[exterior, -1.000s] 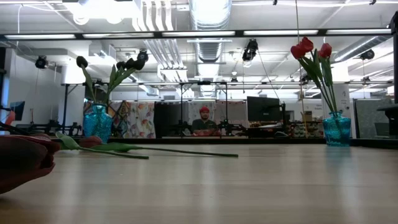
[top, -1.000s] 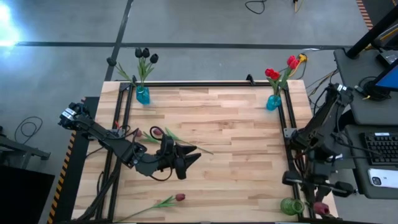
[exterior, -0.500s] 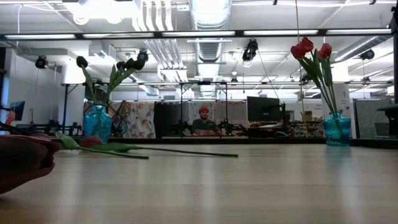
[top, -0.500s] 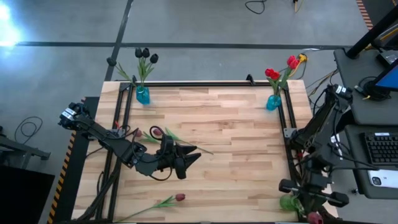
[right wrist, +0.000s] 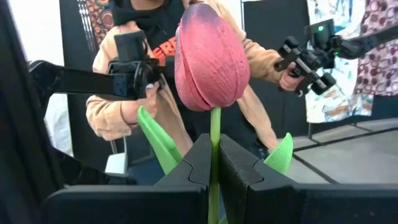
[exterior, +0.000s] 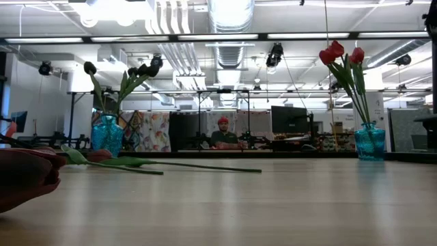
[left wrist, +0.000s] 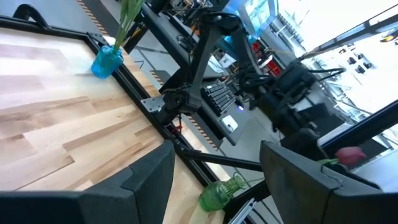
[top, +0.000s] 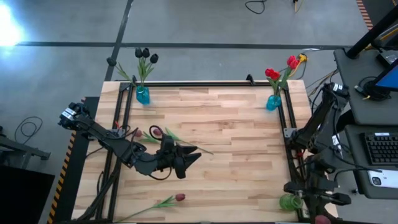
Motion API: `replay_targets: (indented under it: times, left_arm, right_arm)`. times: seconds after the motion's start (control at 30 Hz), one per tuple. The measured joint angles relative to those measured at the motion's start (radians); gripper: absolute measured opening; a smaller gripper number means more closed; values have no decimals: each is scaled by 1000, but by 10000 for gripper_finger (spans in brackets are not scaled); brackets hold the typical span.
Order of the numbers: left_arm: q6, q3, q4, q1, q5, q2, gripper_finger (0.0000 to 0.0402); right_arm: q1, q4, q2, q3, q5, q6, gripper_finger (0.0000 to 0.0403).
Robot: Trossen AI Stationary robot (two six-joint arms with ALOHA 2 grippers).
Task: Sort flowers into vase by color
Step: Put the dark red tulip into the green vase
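Flowers: one dark pink tulip (right wrist: 208, 59) is pinched by its stem in the right gripper (right wrist: 214, 165), fingers fully closed on it, off the desk's (top: 236, 143) 5 o'clock corner near a green vase (top: 288, 203). Black tulips sit in a blue vase (top: 142, 94) at 11 o'clock, red ones in another blue vase (top: 273, 102) at 1 o'clock. Three loose tulips lie flat: two maroon ones (top: 157, 132) at 9 o'clock just beside the left gripper (top: 186, 159), a red-headed one (top: 179, 198) at 7 o'clock.

Handling guess: light, thin wiry stems, soft heads, likely to swing or twist in the grip; take mid-stem, not the head or leaves.

Left gripper hovers high near desk centre-left, fingers spread wide, holding nothing. Metal rails edge the desk; vase rims are narrow, and stems already in them crowd the opening. A person (right wrist: 155, 74) stands beyond.
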Motion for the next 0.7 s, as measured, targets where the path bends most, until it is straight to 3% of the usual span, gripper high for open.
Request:
replay_targets:
  times: [0.37,0.7]
  left_arm:
    - [-12,0,18,1,-8,0,224]
    - [-28,0,21,4,-34,0,224]
  right_arm:
    - [0,2,-205,-184,83,80,12]
    - [0,-14,-262,-276,213,231,15]
